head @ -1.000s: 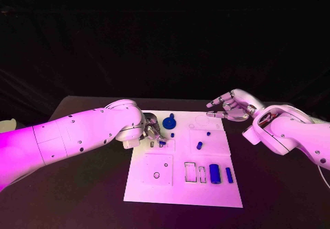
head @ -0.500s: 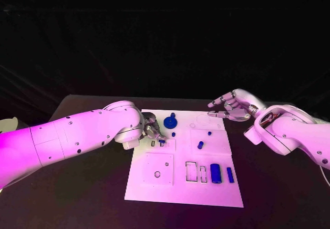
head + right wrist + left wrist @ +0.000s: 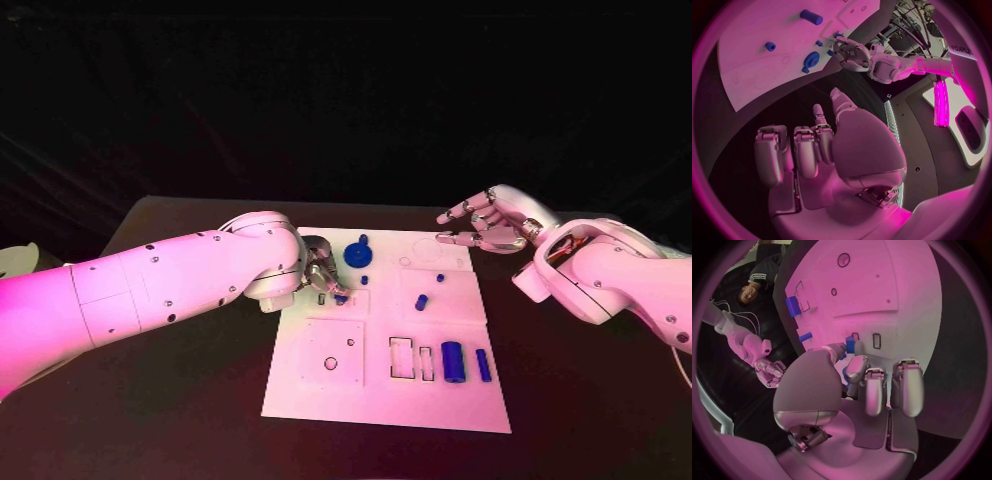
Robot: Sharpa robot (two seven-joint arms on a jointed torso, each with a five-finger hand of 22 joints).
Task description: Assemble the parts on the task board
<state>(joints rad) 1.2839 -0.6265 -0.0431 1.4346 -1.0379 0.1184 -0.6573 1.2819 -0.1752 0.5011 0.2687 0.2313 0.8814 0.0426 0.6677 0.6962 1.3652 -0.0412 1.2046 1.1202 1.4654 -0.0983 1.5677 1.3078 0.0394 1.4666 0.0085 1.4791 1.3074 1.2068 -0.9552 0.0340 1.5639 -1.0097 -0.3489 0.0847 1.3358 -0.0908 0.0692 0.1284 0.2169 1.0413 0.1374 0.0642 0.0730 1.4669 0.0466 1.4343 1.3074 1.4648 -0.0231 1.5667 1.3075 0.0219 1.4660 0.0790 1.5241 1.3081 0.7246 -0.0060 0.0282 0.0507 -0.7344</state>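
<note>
The white task board lies in the middle of the black table. My left hand is over the board's far left part and pinches a small blue part between thumb and a finger. In the left wrist view that small blue part sits low over the board, right beside two small slots. My right hand hovers off the board's far right corner, fingers apart and holding nothing. On the board are a blue gear, a blue peg, a blue cylinder and a slim blue bar.
Two rectangular cut-outs lie left of the cylinder, and a square panel with a round hole is on the board's near left. In the right wrist view the gear and my left hand lie beyond my right hand.
The whole picture has shifted slightly. My left hand keeps the small blue part by the slots, and my right hand has hardly moved.
</note>
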